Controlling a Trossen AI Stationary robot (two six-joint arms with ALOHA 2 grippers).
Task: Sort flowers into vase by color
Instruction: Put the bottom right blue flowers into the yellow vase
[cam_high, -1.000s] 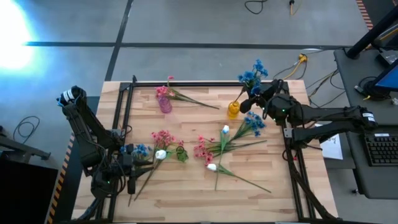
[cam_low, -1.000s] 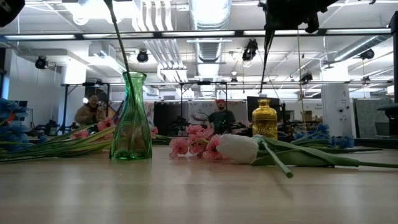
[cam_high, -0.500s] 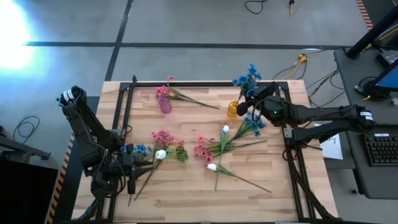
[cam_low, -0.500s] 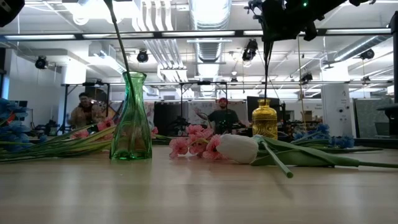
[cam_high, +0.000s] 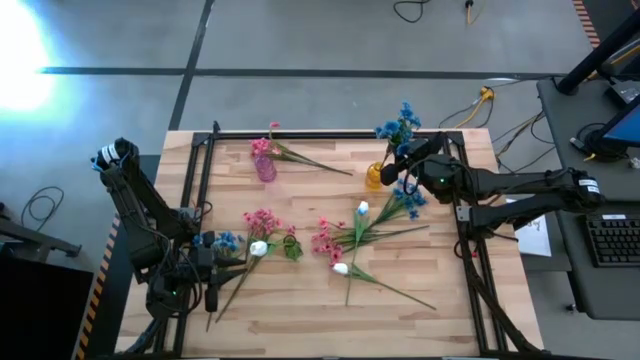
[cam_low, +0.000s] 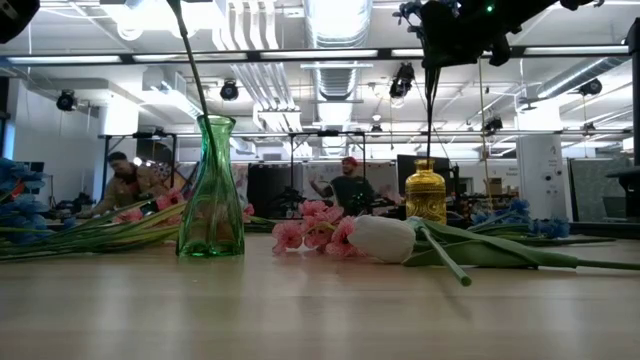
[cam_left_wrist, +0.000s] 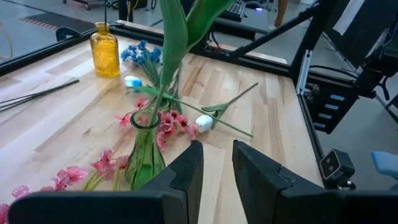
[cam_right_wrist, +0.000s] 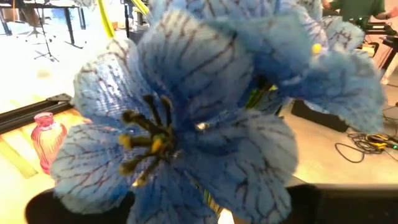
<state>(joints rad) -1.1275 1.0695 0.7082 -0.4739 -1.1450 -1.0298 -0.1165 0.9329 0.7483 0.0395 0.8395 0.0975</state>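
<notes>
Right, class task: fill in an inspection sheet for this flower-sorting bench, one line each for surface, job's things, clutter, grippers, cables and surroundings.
Surface: pale wooden slat table inside a black frame.
Job's things: pink glass vase with a pink sprig; amber glass bottle vase; green glass vase holding a stem; loose pink, white and blue sprigs lying mid-table.
Clutter: nothing seen.
Grippers: right gripper shut on a blue flower sprig, stem in the mouth of the amber vase; left gripper waits well above the table at the near left, by the green vase.
Cables: yellow-plugged lead on the floor beyond the table.
Surroundings: grey floor, desk with keyboard, people in the room behind.
</notes>
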